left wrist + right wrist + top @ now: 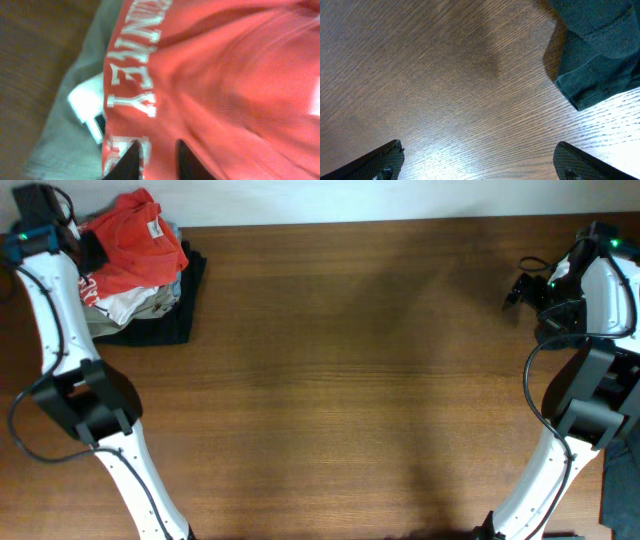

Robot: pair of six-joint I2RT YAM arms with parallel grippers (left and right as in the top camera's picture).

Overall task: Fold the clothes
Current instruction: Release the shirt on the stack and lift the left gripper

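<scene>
Clearly, the clothes (pixel 135 265) hug the table (pixel 350 380) corner (far-left edge).

A red-orange T-shirt (pixel 135 235) with white lettering (pixel 132 70) tops a heap at the far left corner of the table (pixel 350 380). Pale garments (pixel 130 302) and a black garment (pixel 165 328) lie beneath it. A rumpled dark teal garment (pixel 600 50) lies apart.

One wooden table (pixel 350 380). Two arms, the left arm (pixel 58 330) and the right arm (pixel 603 290), with one gripper each: left gripper (pixel 157 161), right gripper (pixel 480 157). At ten o'clock overhead, four garments show: one red-orange T-shirt (pixel 135 240), two pale garments (pixel 135 302), one dark garment (pixel 160 330). One dark-green garment (pixel 595 60) lies at one o'clock in the right wrist view.
</scene>
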